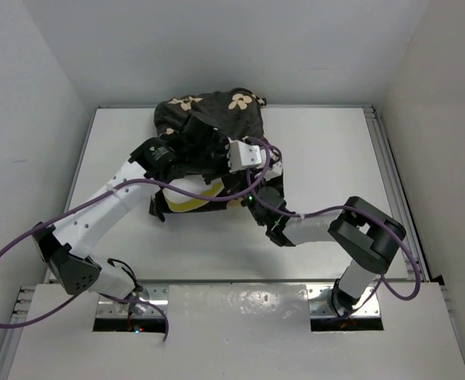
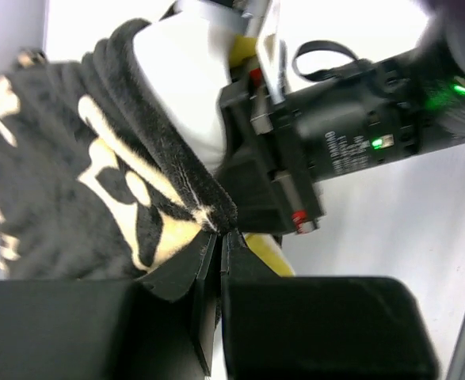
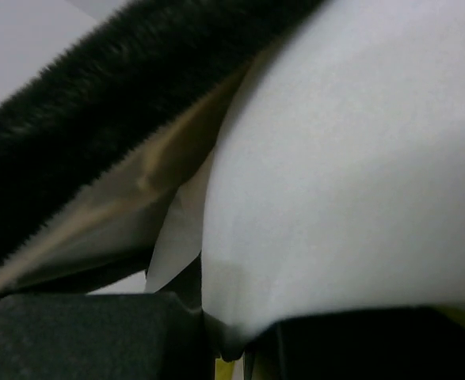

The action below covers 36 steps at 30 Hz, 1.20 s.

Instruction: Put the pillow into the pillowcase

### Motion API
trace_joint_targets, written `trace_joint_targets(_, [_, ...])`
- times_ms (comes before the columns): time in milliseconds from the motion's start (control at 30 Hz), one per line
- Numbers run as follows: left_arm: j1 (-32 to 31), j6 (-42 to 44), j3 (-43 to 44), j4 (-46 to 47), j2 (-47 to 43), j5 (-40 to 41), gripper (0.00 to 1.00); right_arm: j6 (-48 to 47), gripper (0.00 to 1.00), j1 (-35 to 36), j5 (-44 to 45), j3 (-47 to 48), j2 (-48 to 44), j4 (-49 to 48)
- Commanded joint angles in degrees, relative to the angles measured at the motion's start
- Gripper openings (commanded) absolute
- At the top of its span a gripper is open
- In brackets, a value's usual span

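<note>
The black pillowcase (image 1: 216, 119) with tan flowers lies bunched at the back middle of the table. The white pillow (image 1: 186, 193) with yellow trim is mostly inside it; a white and yellow part shows at its near opening. My left gripper (image 1: 220, 154) is shut on the pillowcase's edge (image 2: 208, 210), with the pillow (image 2: 188, 87) just behind the hem. My right gripper (image 1: 244, 186) is at the opening; in the right wrist view it (image 3: 232, 348) is shut on the pillow (image 3: 351, 174), under the pillowcase's black hem (image 3: 113, 103).
The white table (image 1: 335, 158) has grey walls on three sides and a metal rail (image 1: 394, 174) along its right edge. The right arm's black wrist body (image 2: 351, 134) sits close beside my left gripper.
</note>
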State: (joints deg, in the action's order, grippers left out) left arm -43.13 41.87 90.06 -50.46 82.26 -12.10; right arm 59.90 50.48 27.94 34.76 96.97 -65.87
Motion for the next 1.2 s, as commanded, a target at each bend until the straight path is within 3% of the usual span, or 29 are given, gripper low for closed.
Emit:
trace_joint_targets(0, [-1.87,2.43,6.17,-5.61,-3.95,-12.94,0.00,-9.09,0.00,-2.67,2.91,5.83,-1.61,-28.43])
trace_joint_targets(133, [-2.92,3.66,12.05,-10.00,-1.58,-21.99,0.00,-11.12,0.00,-2.40,5.79,11.11,1.99,-28.79])
trace_joint_targets(333, [-5.47,6.56,19.97,-16.25,-1.40,-24.90,0.00,-13.85,0.00,-4.95,12.47,15.59,4.90,-25.73])
trace_joint_targets(533, [-4.68,7.35,19.10,-17.48,-2.98,-27.01,0.00,-9.54,0.00,-8.55,16.88,16.83,7.35,-17.65])
trace_joint_targets(733, [-3.63,7.18,20.15,-17.66,-2.89,-29.30,0.00,-5.42,0.00,-7.59,20.21,14.11,7.71,-8.24])
trace_joint_targets(833, [-2.74,6.48,15.95,-15.56,-4.38,-25.98,0.00,0.39,0.00,-8.55,15.08,9.54,7.80,-9.79])
trace_joint_targets(867, [-2.74,4.56,10.54,-12.42,-5.52,-23.26,0.08,-0.56,0.00,-8.29,13.12,8.32,7.71,-11.03])
trace_joint_targets(900, [-2.48,3.84,7.53,-10.73,-5.97,-17.32,0.23,-3.53,0.00,-7.77,11.97,7.96,7.54,-12.08])
trace_joint_targets(933, [-2.13,2.01,1.67,-8.89,-6.67,-14.47,0.52,-4.34,0.00,-7.15,11.09,7.60,7.53,-13.05])
trace_joint_targets(967, [-0.82,0.60,-0.91,-5.04,-7.72,-9.75,0.70,-4.35,0.00,-6.71,10.73,6.99,7.53,-13.32])
trace_joint_targets(1000, [0.06,-0.72,-3.03,-3.26,-8.16,-8.31,0.97,-3.74,0.00,-6.45,10.29,6.46,7.62,-13.76])
trace_joint_targets(1167, [7.52,-13.97,-4.72,4.12,-10.71,-1.56,1.00,-1.63,0.00,-6.71,10.73,4.44,9.82,-18.33])
